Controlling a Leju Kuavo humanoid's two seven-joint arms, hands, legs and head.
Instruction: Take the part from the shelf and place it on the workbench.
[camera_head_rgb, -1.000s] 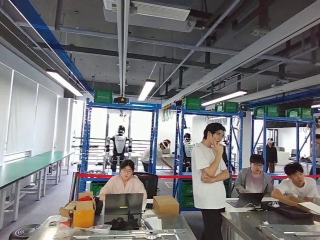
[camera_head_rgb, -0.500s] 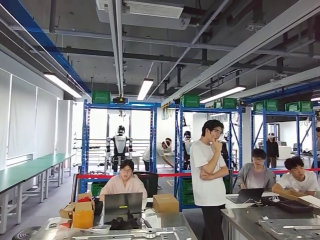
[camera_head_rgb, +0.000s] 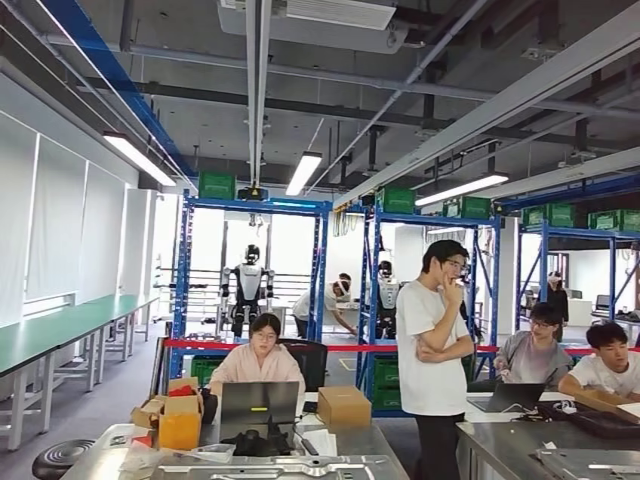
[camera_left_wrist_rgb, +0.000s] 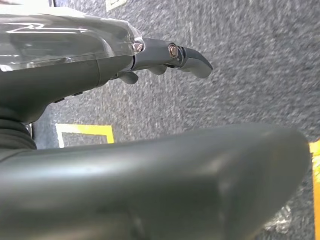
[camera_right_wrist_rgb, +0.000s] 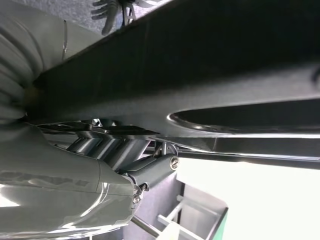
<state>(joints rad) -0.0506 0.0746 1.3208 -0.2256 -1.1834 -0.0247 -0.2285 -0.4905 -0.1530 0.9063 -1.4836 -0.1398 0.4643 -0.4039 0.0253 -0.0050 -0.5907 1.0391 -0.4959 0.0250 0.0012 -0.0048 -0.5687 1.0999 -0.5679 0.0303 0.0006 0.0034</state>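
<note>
Left hand (camera_left_wrist_rgb: 124, 125) over grey carpet

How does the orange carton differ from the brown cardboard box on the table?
The orange carton has open flaps; the brown cardboard box is closed. The carton is bright orange, the box plain brown. Carton left of the laptop, box right. Both sit on the table.

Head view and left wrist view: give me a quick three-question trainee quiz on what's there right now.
1. True or false: the standing person wears a white T-shirt.
2. What sits on the table at the picture's right of the laptop? A: a cardboard box. B: a helmet. C: a bucket.
3. Fill in: the left hand hangs over grey carpet marked with ___ tape.
Key: 1 true; 2 A; 3 yellow.
</note>
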